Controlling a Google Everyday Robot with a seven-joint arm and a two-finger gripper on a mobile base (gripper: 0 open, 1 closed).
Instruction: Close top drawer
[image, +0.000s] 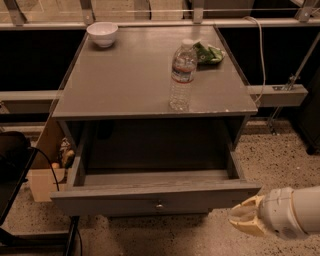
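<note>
Camera view: looks down on the table (120, 90) from the front, with the drawer's whole width in frame.
Drawer: the drawer (100, 199) stands pulled well out beneath the table top. Its front sits level, with the knob (159, 205) at centre.
Pincer: the pincer (239, 220) is low at the right, just off the front's right-hand corner and slightly below it, not touching the wood. Whether it is apart or together cannot be told.
Step in hand: judged to be the approach to the drawer front for a push.
Contact point: advise pressing on the flat front close to the knob. A push at the corner would likely skew the drawer on its runners.
Stroke: straight back and steady, easing off as the front nears the cabinet.
Hazard: the bottle (182, 75) stands upright near the table's front edge, so a hard stop could topple it.
Lesser exposure: the bowl (102, 34) is at the back left.
</note>
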